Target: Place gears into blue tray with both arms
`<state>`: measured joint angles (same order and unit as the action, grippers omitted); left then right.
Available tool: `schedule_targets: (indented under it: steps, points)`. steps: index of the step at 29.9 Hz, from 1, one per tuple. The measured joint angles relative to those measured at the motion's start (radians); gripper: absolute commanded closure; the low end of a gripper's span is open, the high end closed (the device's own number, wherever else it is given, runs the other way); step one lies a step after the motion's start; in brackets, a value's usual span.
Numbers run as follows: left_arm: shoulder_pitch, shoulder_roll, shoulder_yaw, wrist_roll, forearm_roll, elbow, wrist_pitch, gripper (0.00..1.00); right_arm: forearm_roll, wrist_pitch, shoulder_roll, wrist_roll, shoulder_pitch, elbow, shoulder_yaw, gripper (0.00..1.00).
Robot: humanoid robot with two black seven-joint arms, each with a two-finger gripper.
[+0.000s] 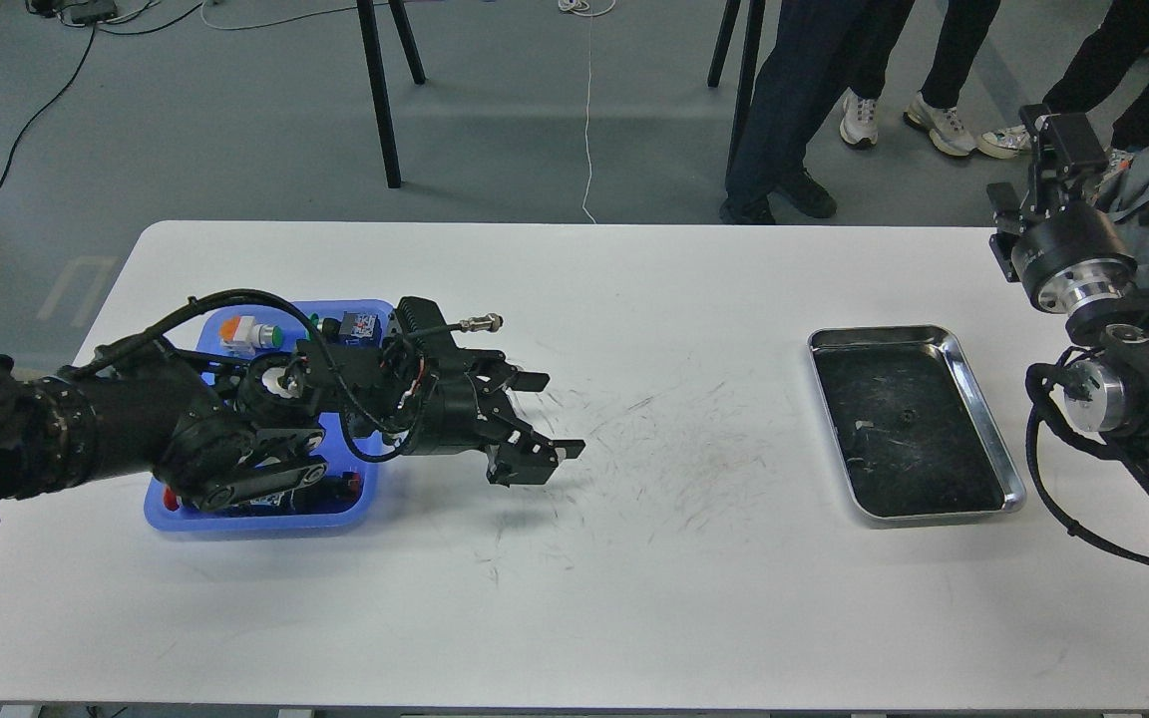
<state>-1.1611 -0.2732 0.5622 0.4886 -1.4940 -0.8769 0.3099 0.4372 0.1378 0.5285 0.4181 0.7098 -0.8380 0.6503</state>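
My left gripper [550, 417] reaches out to the right of the blue tray [176, 515], low over the white table. Its two fingers are spread apart, one at the back [533, 380] and one at the front [563, 451], so it is open with nothing visibly held. No gear shows on the table; the spot beneath the gripper is covered by it. The blue tray sits at the left, partly hidden by my left arm, with coloured push-button switches inside. My right gripper [1058, 140] is raised at the far right edge, dark and seen from behind.
A shiny steel tray [937, 333] with a dark bottom lies on the right half of the table. The table middle [674, 449] is scuffed with dark marks. People's legs and chair legs stand beyond the far edge.
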Motion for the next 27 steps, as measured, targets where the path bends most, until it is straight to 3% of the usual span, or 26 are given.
schedule_targets:
  steps: [10, 27]
  points:
    - [0.073, -0.005, 0.010, 0.000, -0.048, 0.053, 0.069, 0.05, -0.002, 0.000, -0.007, 0.007, -0.004, -0.001, 0.040, 0.05]
    - [0.127, 0.016, 0.015, 0.000, -0.074, 0.135, 0.105, 0.21, -0.008, -0.004, -0.017, 0.036, -0.036, -0.006, 0.083, 0.05]
